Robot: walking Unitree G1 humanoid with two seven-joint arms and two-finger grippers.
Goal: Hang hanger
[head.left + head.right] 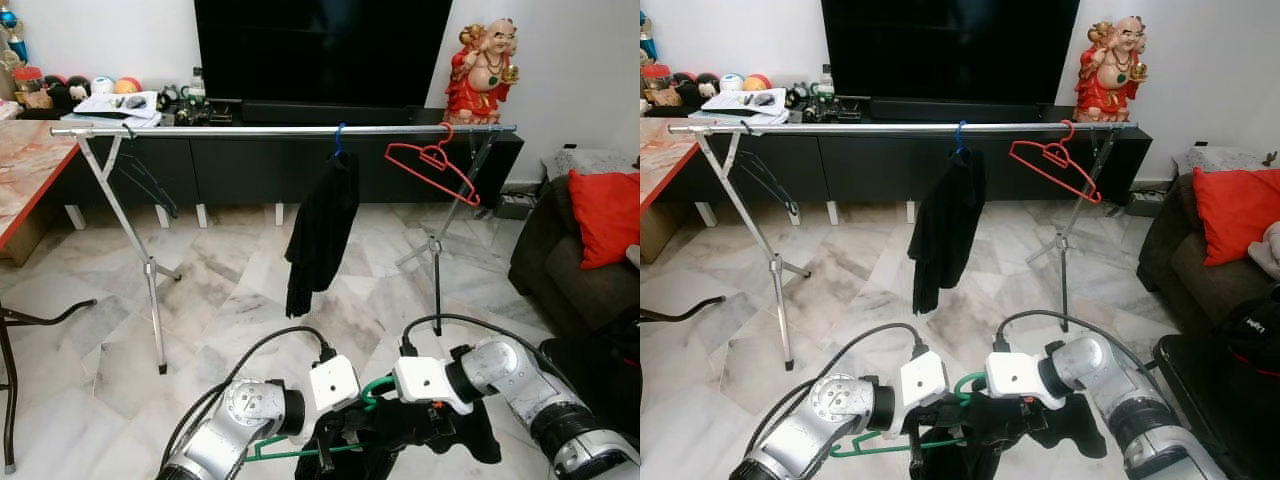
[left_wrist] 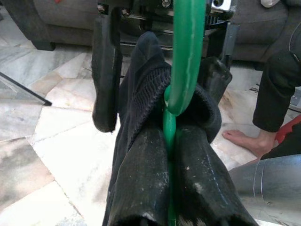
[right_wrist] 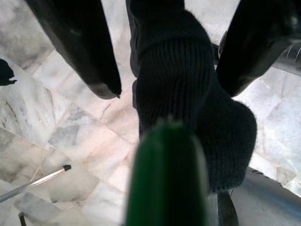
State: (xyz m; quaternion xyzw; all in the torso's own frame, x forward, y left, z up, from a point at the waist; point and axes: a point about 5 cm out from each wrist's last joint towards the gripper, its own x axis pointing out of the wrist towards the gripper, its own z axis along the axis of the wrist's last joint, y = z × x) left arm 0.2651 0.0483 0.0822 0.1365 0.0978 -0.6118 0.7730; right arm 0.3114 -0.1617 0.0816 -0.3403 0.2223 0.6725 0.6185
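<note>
White walls point(image 1: 100, 40) and a pale marble floor point(image 1: 220, 310); a black television point(image 1: 320, 50) above a long dark cabinet point(image 1: 250, 165), a dark sofa point(image 1: 560, 270) with a red cushion point(image 1: 605, 215).

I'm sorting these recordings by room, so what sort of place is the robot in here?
Most likely a home living room: a large television on a low black cabinet, a dark sofa with a red cushion, and a marble-tiled floor. A metal clothes rail stands in front.
</note>
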